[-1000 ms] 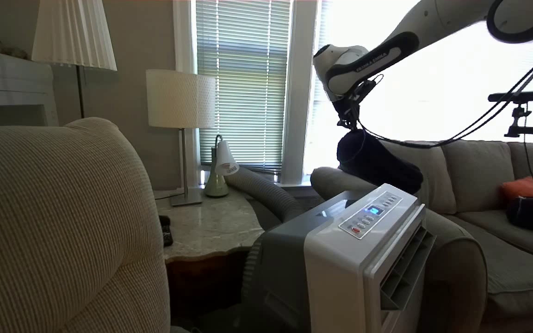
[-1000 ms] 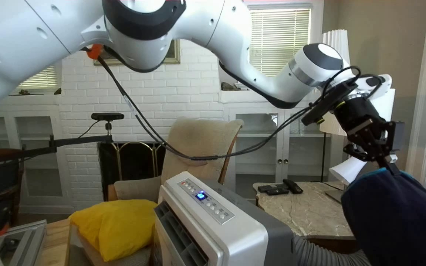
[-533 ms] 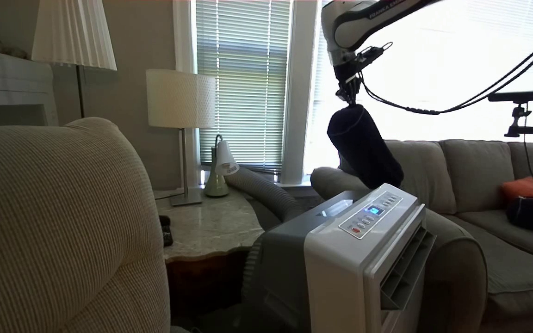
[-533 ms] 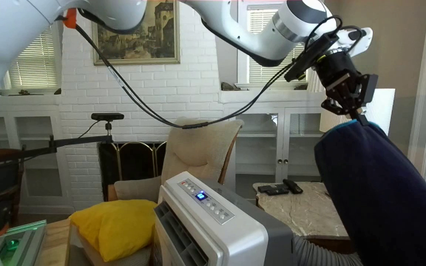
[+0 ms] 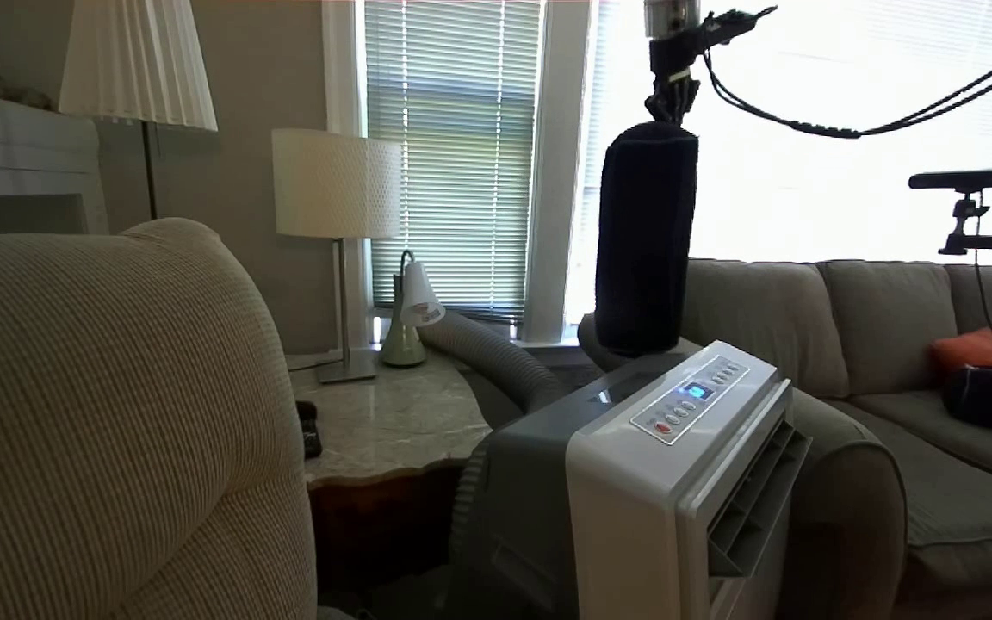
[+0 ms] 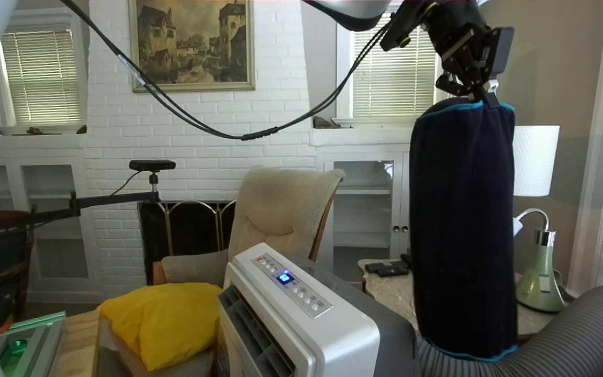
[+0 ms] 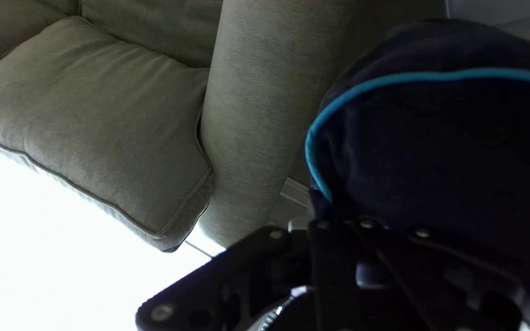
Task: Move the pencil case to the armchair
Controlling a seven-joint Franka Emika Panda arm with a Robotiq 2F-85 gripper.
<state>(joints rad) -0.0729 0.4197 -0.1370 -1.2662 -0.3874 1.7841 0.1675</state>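
1. The pencil case (image 6: pixel 464 225), a dark, oblong, teal-edged pouch, hangs in the air, close to upright, in both exterior views.
2. The gripper (image 6: pixel 483 96) is clamped on the top end of the pencil case, jaws drawn together on the fabric; in the wrist view that fabric fills much of the right side.
3. The lower end hangs near the portable air conditioner (image 6: pixel 312 319) and, in an exterior view, in front of the grey ribbed hose (image 6: pixel 568 335); whether it touches either, I cannot tell.
4. Beside the air conditioner stands a marble-topped table (image 5: pixel 410 430) bearing a table lamp (image 5: pixel 338 185), a small desk lamp (image 5: pixel 403 344) with a green base, and dark remotes (image 6: pixel 391 271).
5. A grey-olive sofa (image 5: pixel 888 319) has its rolled arm just behind the air conditioner; a red-orange cushion (image 5: pixel 982 351) rests on it, with a dark, soft item (image 5: pixel 991 398) just beside.
6. The beige armchair (image 5: pixel 100 387), ribbed and high-backed, stands well apart from the pencil case, in the near left of an exterior view.
7. A yellow pillow (image 6: pixel 163 322) lies near the air conditioner's vented side; a framed painting (image 6: pixel 192 44) hangs on the white brick wall (image 6: pixel 280 68).
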